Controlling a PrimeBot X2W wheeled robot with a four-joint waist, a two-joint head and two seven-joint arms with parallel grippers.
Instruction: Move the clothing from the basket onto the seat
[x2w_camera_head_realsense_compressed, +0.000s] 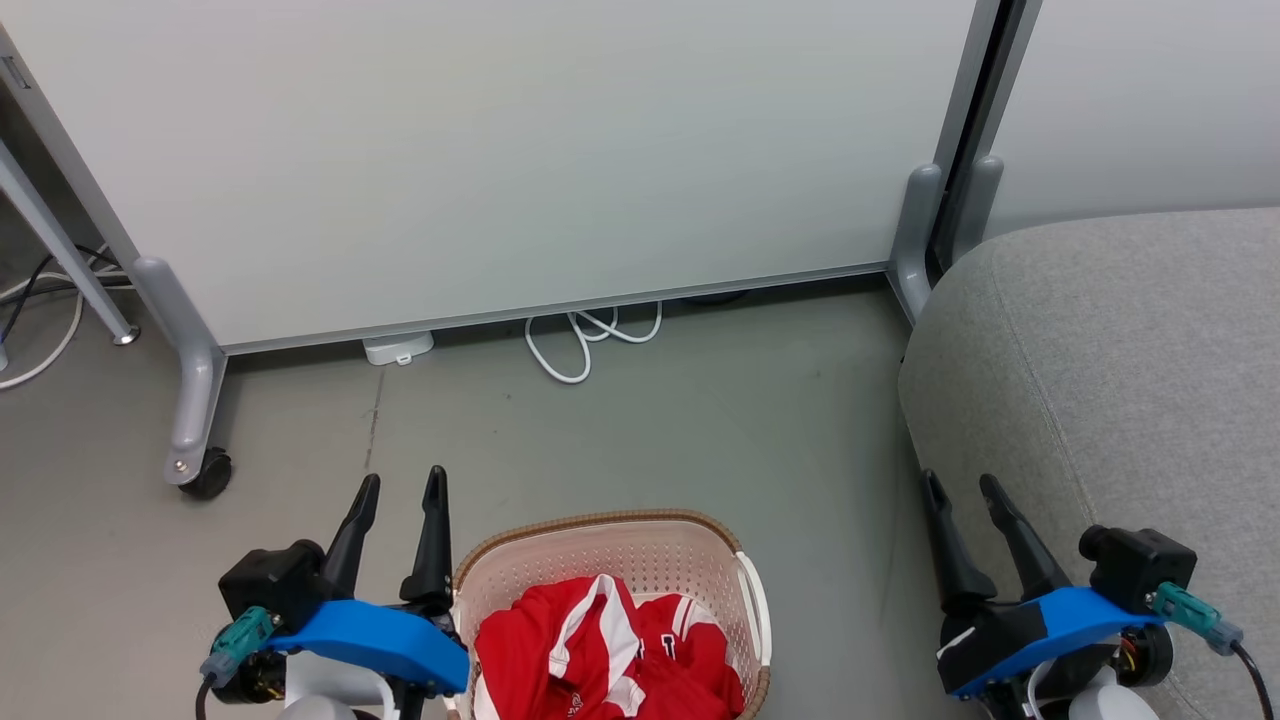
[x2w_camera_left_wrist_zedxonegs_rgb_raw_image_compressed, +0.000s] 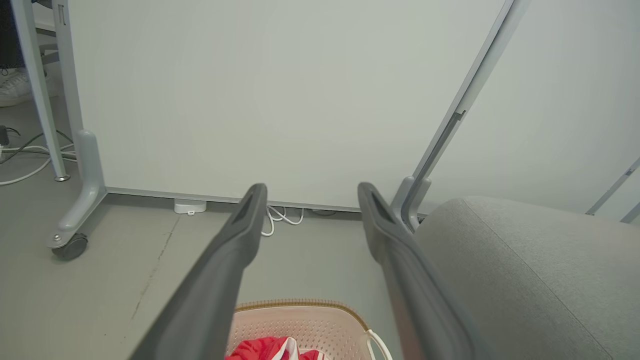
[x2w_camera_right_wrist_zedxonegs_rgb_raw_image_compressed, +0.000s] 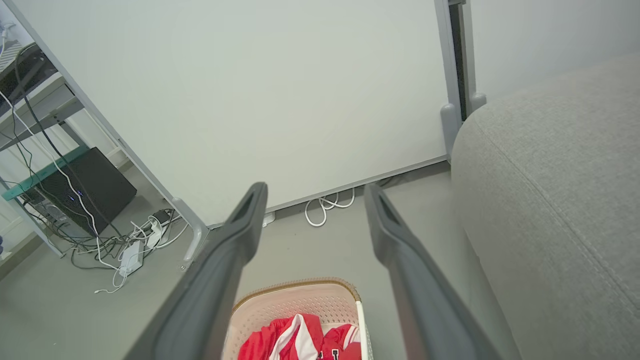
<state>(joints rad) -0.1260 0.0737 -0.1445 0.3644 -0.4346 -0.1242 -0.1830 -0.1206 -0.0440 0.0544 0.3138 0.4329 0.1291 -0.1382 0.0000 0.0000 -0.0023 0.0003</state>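
Red clothing (x2w_camera_head_realsense_compressed: 610, 650) with white stripes lies bunched in the cream perforated basket (x2w_camera_head_realsense_compressed: 640, 545) with a brown rim, on the floor at the bottom centre. The clothing (x2w_camera_right_wrist_zedxonegs_rgb_raw_image_compressed: 300, 340) and basket (x2w_camera_right_wrist_zedxonegs_rgb_raw_image_compressed: 295, 302) also sit low in the right wrist view, and a corner of the basket (x2w_camera_left_wrist_zedxonegs_rgb_raw_image_compressed: 300, 320) shows in the left wrist view. The grey seat (x2w_camera_head_realsense_compressed: 1120, 380) fills the right side. My left gripper (x2w_camera_head_realsense_compressed: 400, 485) stands open just left of the basket. My right gripper (x2w_camera_head_realsense_compressed: 962, 485) stands open between basket and seat. Both hold nothing.
A pale partition panel (x2w_camera_head_realsense_compressed: 500, 150) on grey wheeled feet (x2w_camera_head_realsense_compressed: 195, 440) stands behind the basket. White cables (x2w_camera_head_realsense_compressed: 590, 340) and a small white box (x2w_camera_head_realsense_compressed: 398, 348) lie at its base. More cables and a dark box (x2w_camera_right_wrist_zedxonegs_rgb_raw_image_compressed: 95, 185) sit at the left.
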